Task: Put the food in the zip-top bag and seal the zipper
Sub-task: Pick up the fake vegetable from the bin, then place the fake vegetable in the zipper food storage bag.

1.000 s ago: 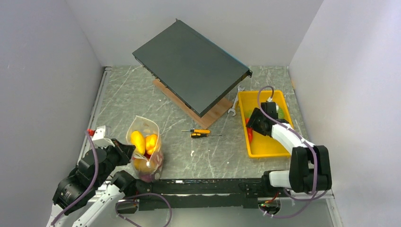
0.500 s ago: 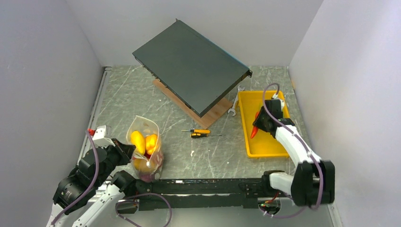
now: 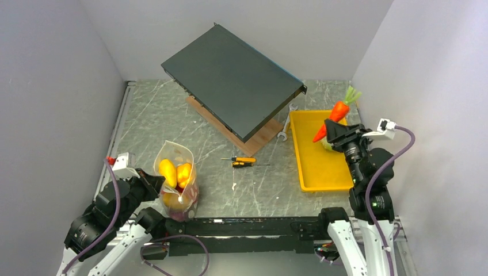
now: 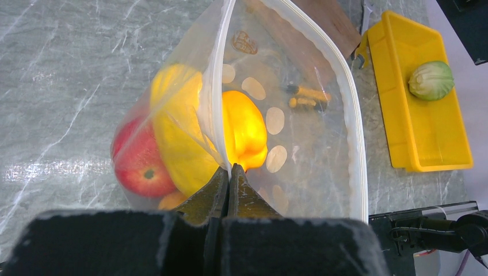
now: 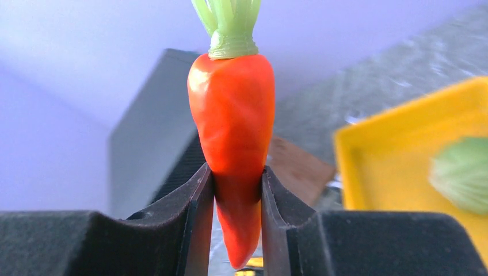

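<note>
The zip-top bag (image 3: 179, 175) stands open at the near left, its dotted clear wall (image 4: 305, 144) spread wide. Inside lie yellow pieces (image 4: 244, 126), a red apple (image 4: 138, 164) and an orange piece. My left gripper (image 3: 161, 184) (image 4: 228, 172) is shut on the bag's near mouth edge, right on the zipper (image 4: 216, 86). My right gripper (image 3: 329, 129) (image 5: 236, 190) is shut on the orange carrot (image 3: 338, 111) (image 5: 233, 115), held in the air above the yellow tray (image 3: 313, 169), green top pointing up. A green cabbage (image 4: 431, 80) (image 5: 463, 181) lies in the tray.
A dark flat box (image 3: 233, 80) leans on a wooden board (image 3: 256, 142) at the back centre. A yellow-handled screwdriver (image 3: 244, 161) lies mid-table and a wrench (image 3: 284, 132) sits beside the tray's left rim. Walls close in on both sides.
My right gripper closed on the carrot in the tray and lifted it up and back. The left gripper and the bag have not moved.
</note>
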You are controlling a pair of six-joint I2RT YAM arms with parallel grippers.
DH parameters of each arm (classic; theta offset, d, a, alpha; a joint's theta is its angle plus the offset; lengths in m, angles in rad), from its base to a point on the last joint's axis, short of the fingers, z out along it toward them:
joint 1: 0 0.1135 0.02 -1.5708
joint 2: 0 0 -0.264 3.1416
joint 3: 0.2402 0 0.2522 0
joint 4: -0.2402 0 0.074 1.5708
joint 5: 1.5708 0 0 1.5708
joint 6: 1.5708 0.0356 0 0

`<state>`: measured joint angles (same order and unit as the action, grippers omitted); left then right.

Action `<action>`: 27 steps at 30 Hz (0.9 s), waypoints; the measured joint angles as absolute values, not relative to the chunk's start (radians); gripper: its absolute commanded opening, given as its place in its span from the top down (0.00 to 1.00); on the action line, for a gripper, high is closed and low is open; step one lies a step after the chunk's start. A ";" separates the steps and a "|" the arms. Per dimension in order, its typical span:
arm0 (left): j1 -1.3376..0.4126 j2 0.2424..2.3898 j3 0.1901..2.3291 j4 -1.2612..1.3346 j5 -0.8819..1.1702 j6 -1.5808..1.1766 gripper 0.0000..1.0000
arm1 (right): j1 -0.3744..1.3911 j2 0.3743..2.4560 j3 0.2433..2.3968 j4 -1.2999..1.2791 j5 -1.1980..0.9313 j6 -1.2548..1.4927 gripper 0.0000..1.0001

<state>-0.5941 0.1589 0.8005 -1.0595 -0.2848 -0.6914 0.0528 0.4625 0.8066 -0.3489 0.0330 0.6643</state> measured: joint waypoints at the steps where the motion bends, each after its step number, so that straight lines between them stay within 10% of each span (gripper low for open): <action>1: -0.594 0.159 0.801 -1.060 -0.284 -0.691 1.00 | 0.053 0.461 0.817 -0.322 -0.015 0.677 0.94; 13: -0.592 0.154 0.801 -1.059 -0.284 -0.691 1.00 | 0.258 0.677 0.863 0.166 -0.592 0.881 0.94; 27: -0.586 0.133 0.800 -1.060 -0.278 -0.691 1.00 | 1.280 1.333 1.297 -0.006 -0.197 0.538 0.97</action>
<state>-0.5858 0.1329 0.8001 -1.0599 -0.2783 -0.6914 1.2800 1.3334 1.2972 -0.0059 -0.1967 0.5377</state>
